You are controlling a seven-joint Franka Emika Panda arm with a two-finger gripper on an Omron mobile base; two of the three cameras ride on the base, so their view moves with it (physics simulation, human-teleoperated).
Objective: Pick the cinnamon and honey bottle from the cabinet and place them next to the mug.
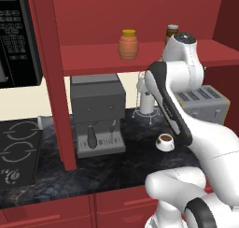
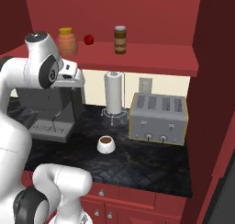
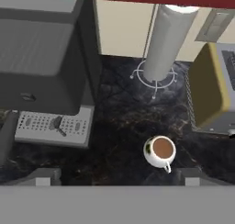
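Standing upright, cinnamon [image 2: 120, 39], honey bottle [image 2: 67, 41]

A grey coffee machine [image 1: 96, 114] stands left of the paper-towel roll [image 2: 114, 92], the toaster [image 2: 159, 118] right of it.

a kitchen: dark stone counter [image 2: 137, 165] with a coffee machine [image 1: 97, 115], toaster [image 2: 158, 118], stovetop [image 1: 16, 157] and red cabinet [image 1: 56, 82].
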